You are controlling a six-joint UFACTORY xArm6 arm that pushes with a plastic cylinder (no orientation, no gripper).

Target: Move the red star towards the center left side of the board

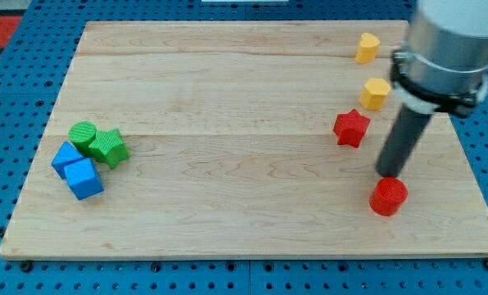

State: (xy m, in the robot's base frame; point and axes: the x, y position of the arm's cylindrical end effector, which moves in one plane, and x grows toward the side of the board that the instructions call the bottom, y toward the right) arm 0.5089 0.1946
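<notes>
The red star (351, 128) lies on the wooden board (228, 90) at the view's right, about mid-height. My tip (388, 174) is down on the board to the right of and below the star, a short gap away. It stands just above a red cylinder (388, 197) and nearly touches it.
Two yellow blocks sit above the star: one (375, 93) close by and one (368, 47) near the top edge. At the view's left is a tight cluster: a green cylinder (83, 135), a green star (109, 147), and two blue blocks (65, 156) (83, 178).
</notes>
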